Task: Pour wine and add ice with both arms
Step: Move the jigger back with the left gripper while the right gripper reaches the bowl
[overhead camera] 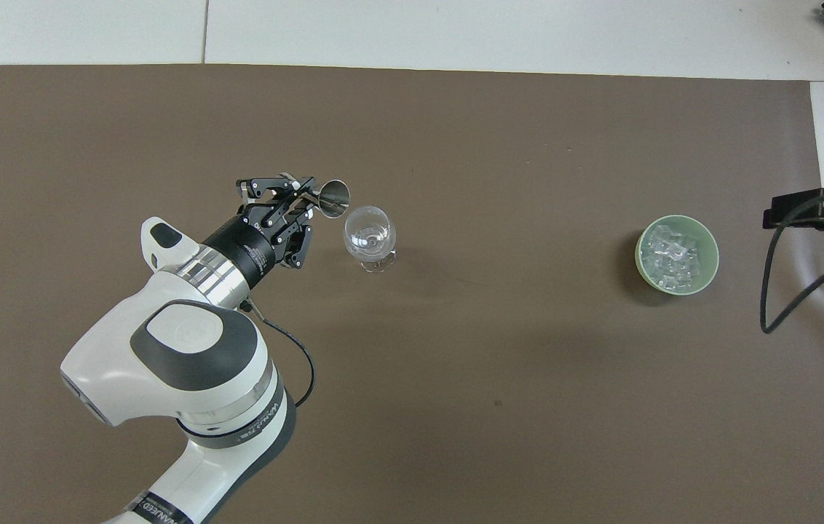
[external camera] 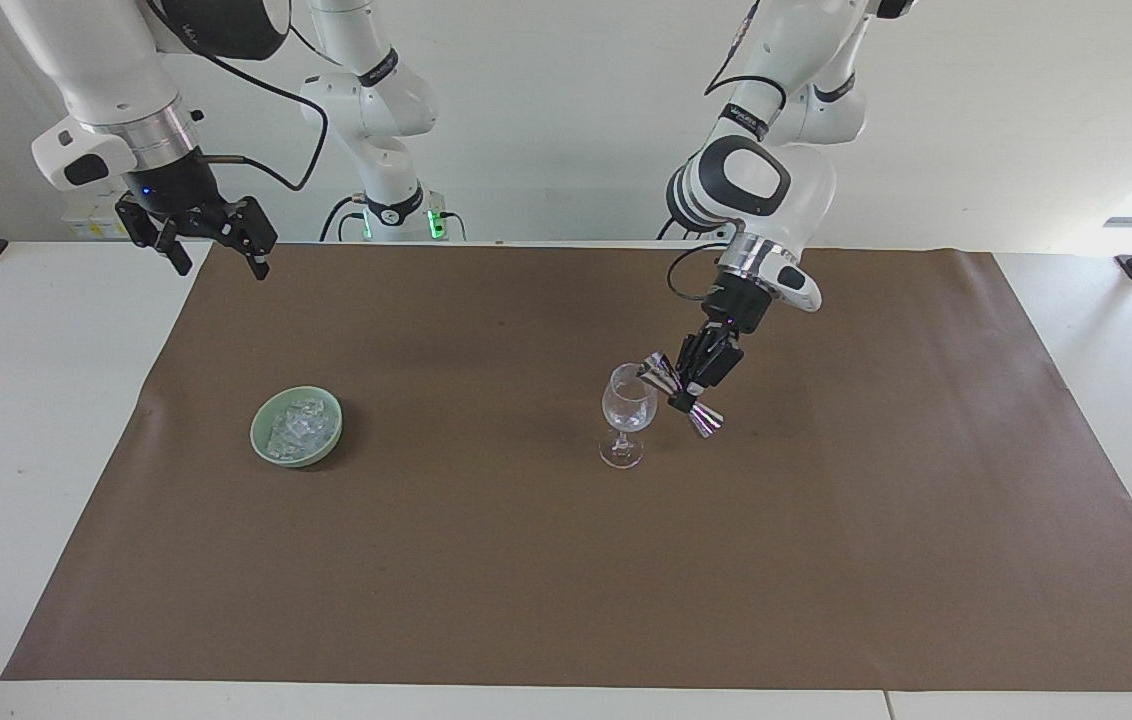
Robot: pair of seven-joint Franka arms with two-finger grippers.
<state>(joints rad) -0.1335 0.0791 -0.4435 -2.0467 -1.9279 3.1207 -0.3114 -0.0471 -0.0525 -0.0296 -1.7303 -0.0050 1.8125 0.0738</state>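
I see the ice (external camera: 298,428) heaped as small clear chunks in the pale green bowl (external camera: 263,444), toward my right arm's (external camera: 106,80) end; my left arm (external camera: 756,190) reaches mid-table.

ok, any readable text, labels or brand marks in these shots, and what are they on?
"WANUED...": white lettering on the black joint band of the left white jointed robot arm, overhead view; partly cut off, reading uncertain.
White lettering on the other arm bands, facing view: too small to read.
Nothing else bears text.
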